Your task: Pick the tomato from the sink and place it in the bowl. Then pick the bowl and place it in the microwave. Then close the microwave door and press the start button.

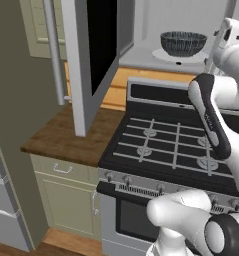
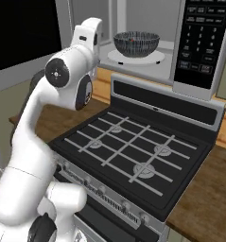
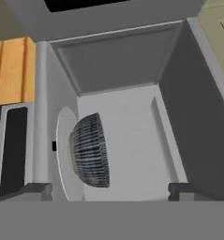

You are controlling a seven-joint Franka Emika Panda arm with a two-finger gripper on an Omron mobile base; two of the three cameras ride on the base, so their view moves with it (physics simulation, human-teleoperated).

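tomato (image 2: 132, 40) in bowl (image 2: 136, 44), bowl inside microwave (image 2: 197, 42)

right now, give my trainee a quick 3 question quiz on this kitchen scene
1. True or false: the bowl sits on the turntable plate inside the microwave.
2. Multiple choice: the microwave door is A) shut, B) swung open, C) missing.
3. Short answer: is the gripper open or shut, and is it holding anything?

Key
1. True. A bit of red, likely the tomato, shows in the bowl in the right base view.
2. B. It hangs open above the wooden counter left of the stove.
3. Open and empty: the hand view shows its fingertips wide apart, clear of the bowl.
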